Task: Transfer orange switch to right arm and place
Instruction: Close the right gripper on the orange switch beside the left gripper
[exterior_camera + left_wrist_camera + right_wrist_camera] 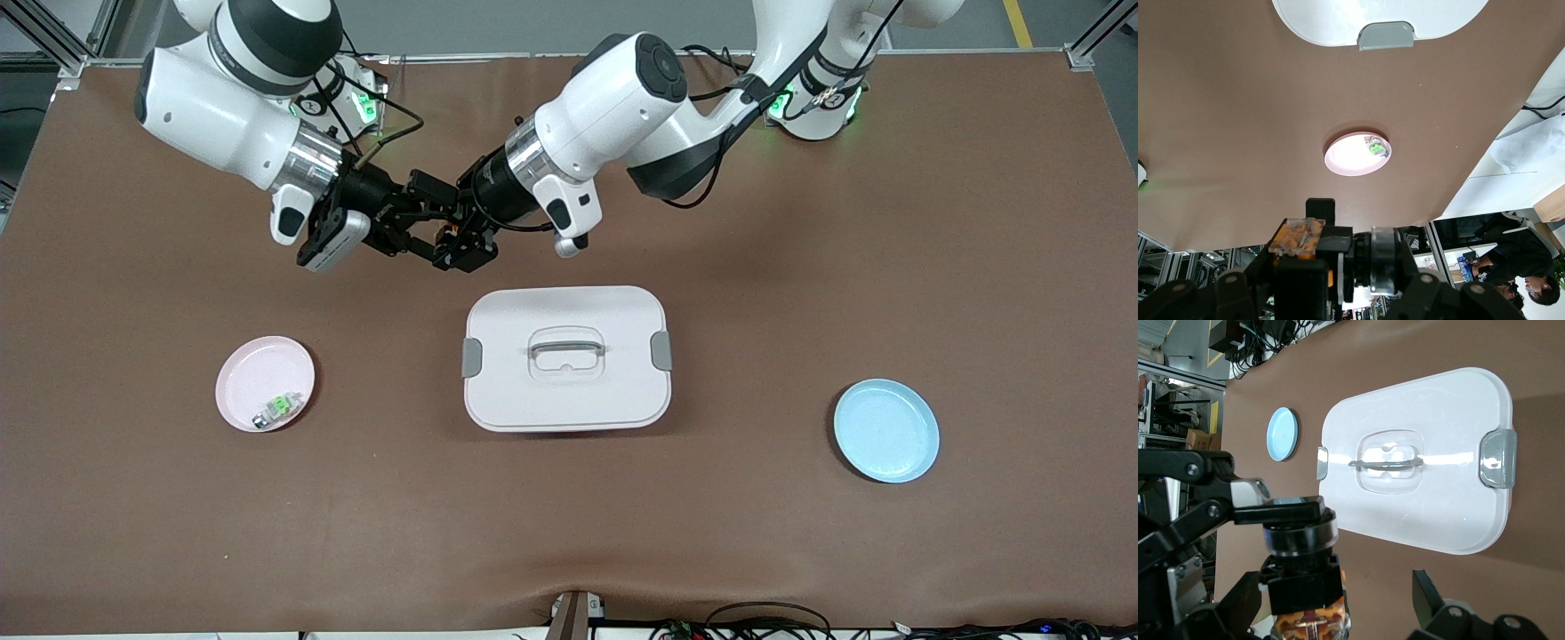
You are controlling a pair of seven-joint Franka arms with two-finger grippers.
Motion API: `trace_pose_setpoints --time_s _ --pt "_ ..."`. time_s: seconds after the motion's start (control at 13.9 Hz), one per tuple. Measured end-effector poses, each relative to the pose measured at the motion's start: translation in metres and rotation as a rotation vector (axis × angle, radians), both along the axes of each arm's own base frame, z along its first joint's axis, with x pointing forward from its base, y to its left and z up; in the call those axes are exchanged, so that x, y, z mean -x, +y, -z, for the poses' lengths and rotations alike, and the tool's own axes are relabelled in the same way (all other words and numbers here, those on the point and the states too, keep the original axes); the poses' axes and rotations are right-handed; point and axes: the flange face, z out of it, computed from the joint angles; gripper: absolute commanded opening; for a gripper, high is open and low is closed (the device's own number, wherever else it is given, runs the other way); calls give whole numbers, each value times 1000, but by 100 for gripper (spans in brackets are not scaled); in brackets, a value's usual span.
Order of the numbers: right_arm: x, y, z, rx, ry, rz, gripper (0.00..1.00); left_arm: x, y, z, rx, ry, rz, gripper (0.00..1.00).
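Brown table (pixel 800 267), left hand (pixel 442 238) gripping orange switch (pixel 1305 577)

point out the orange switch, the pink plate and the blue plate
orange switch (pixel 1301 577), right wrist view, black body
pink plate (pixel 253 378), front view, small object inside
blue plate (pixel 886 430), front view, middle

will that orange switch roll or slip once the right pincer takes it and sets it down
Probably stiff: the orange switch looks like hard plastic with a metal ring. Its round body may roll if laid on its side. It is small, so the left pincer, shut on it, leaves the open right pincer little to catch; a slip seems possible.
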Motion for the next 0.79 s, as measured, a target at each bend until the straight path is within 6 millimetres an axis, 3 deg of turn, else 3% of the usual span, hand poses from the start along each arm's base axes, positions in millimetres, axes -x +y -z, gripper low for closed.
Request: trace_pose_setpoints --time_s 0.65,0.79 --pt "-3 -5 -7 -11 -1 22 100 0 0 0 0 0 0 10" --pt "-4 -6 -14 -20 4 29 94 0 0 0 0 0 0 10"
